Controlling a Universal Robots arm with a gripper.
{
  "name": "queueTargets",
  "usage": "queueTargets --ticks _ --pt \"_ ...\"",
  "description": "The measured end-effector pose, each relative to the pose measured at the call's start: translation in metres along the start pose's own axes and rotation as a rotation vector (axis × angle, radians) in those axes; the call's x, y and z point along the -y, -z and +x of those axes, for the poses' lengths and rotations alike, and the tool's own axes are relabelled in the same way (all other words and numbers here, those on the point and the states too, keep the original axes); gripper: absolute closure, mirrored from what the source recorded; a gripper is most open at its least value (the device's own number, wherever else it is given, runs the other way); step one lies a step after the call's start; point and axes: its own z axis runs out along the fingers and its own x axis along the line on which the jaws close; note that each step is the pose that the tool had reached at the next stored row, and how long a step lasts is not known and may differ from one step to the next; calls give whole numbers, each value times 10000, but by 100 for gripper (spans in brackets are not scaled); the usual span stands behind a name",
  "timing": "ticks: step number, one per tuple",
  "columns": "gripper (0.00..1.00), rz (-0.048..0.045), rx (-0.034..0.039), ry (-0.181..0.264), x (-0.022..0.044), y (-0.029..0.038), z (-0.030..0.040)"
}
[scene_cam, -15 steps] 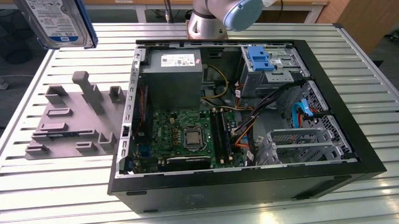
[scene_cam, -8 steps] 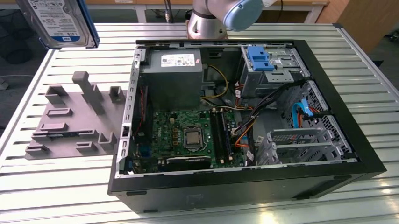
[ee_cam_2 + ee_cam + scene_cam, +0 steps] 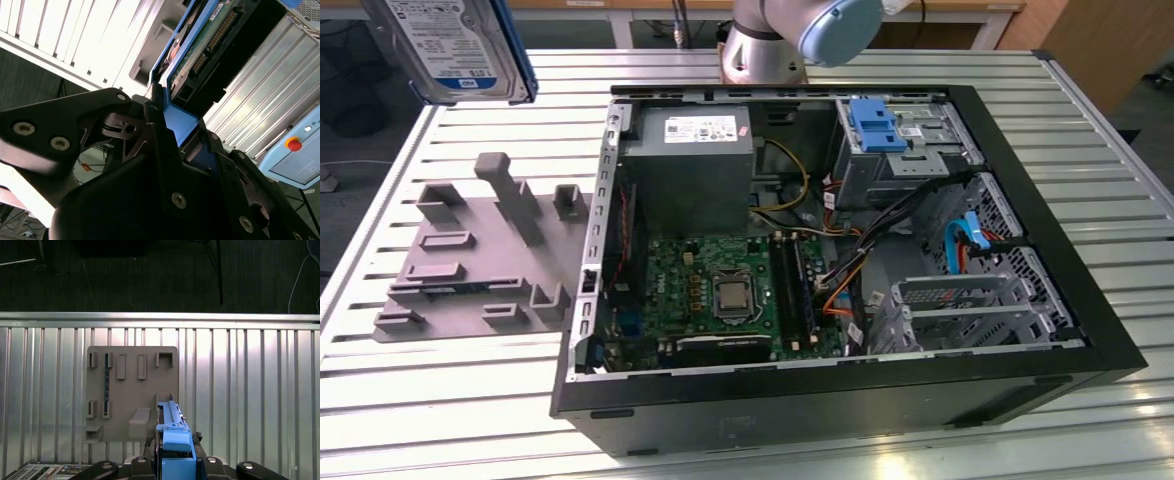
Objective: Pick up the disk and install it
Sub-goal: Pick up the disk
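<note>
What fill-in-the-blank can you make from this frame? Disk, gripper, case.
1. The disk hangs in the air ____ the grey fixture plate.
2. The gripper is shut on the disk's ____ plastic frame.
3. The open computer case lies on a slatted metal ____.
Missing words: above; blue; table.

A robotics lab or workshop: a slatted metal table (image 3: 454, 400) carries an opened PC case (image 3: 1107, 352) and a grey fixture board (image 3: 467, 262), with an arm (image 3: 767, 45) at its far edge (a pendant (image 3: 295, 162) with a red stop button lies beyond).
</note>
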Motion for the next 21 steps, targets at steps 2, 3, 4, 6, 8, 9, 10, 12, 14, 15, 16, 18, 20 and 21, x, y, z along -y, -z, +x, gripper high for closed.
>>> queueTargets --ticks 2,3,4,6,8,9,10,12,14,15,16,18,20,21 --pt "64 0 0 0 12 0 0" --pt "64 1 0 0 18 0 0" --pt "64 0 0 0 25 0 0" --pt "64 0 0 1 39 1 0" --pt "64 0 0 0 52 1 0" --pt "64 0 0 0 60 1 0" --pt "64 1 0 0 67 1 0" --pt "64 -1 0 0 81 2 -1" --pt "64 0 0 0 94 2 -1" --pt "64 0 0 -1 101 2 -1" --pt "64 0 0 0 109 2 -1" --pt "64 0 0 0 123 3 -1" --pt "64 0 0 0 136 3 -1" --pt "64 0 0 0 143 3 -1"
